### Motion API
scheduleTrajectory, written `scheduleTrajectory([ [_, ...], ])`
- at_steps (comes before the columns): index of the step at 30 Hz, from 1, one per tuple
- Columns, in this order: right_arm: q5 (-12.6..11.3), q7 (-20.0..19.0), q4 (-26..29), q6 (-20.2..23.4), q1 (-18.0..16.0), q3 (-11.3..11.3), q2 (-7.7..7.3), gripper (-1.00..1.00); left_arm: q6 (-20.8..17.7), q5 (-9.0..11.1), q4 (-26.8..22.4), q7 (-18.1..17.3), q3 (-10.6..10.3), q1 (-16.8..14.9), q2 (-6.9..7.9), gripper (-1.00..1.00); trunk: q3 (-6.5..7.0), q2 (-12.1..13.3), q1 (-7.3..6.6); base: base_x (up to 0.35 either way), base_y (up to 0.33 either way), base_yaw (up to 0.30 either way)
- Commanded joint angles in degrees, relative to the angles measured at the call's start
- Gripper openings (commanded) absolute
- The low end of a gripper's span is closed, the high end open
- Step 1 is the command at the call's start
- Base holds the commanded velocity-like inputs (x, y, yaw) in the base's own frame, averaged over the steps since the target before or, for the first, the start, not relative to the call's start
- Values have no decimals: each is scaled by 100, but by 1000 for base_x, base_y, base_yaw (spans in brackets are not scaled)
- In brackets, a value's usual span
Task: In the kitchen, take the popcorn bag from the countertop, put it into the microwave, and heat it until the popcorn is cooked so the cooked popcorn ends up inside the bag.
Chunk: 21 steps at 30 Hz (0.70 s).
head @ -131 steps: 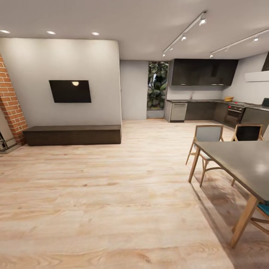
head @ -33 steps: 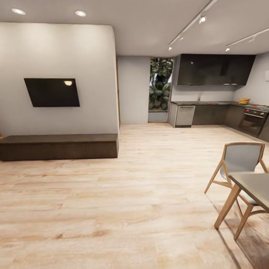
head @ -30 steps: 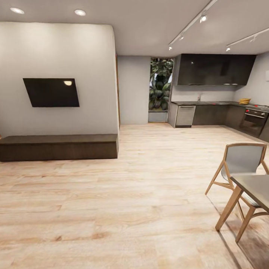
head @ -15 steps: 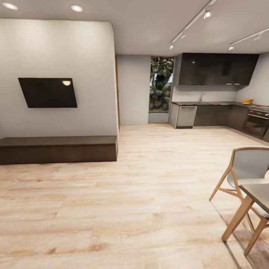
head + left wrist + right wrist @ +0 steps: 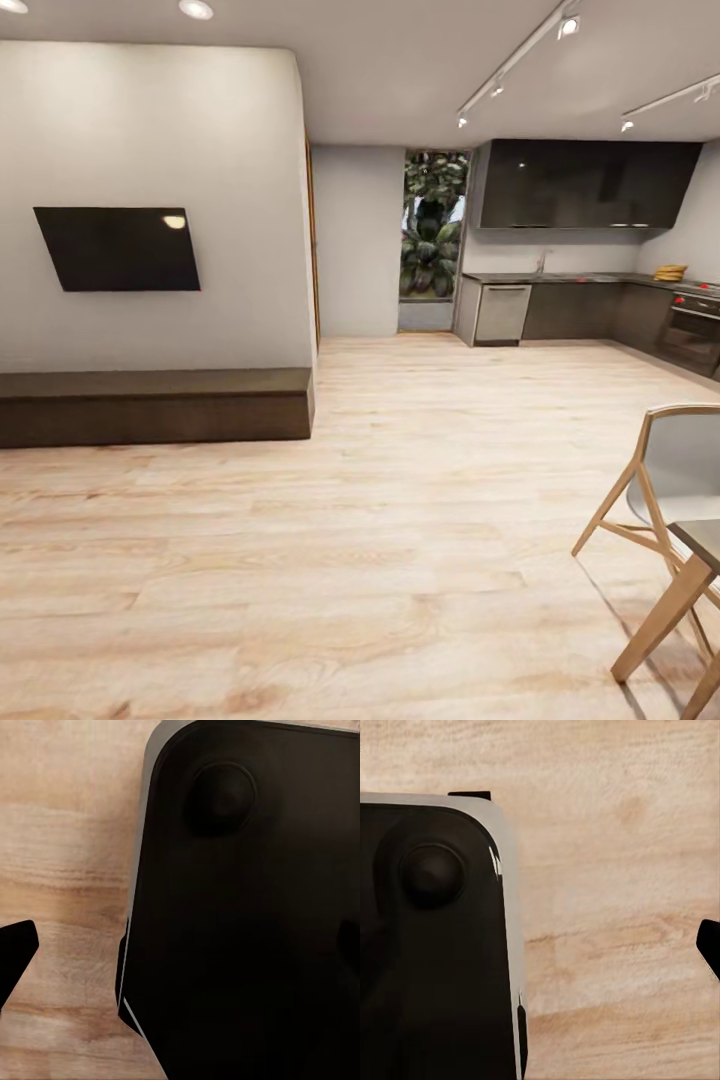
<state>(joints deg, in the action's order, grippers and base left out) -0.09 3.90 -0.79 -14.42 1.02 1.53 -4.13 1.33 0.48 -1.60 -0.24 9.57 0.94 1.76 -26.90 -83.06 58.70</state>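
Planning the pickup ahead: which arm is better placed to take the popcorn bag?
Neither yet. The countertop is far across the wooden floor, toward the right, slightly favouring the right arm; the bag itself cannot be made out.

Bright, even indoor light comes from recessed ceiling spots (image 5: 196, 9) at 11 o'clock and track lights (image 5: 568, 26) at 1 o'clock. One lamp glares on the dark wall screen (image 5: 118, 249). The wooden floor (image 5: 380, 520) looks softly blurred; wide-angle stretch bends the edges.

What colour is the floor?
Light tan wood planks with darker grain streaks. The head view shows it best.
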Motion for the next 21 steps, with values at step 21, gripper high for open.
scheduleTrajectory([
  [21,0,6,-8,-31,1,14,0,100,8,5,-7,-2,27,2,-1,100,-3,-2,3,259,0,0],
])
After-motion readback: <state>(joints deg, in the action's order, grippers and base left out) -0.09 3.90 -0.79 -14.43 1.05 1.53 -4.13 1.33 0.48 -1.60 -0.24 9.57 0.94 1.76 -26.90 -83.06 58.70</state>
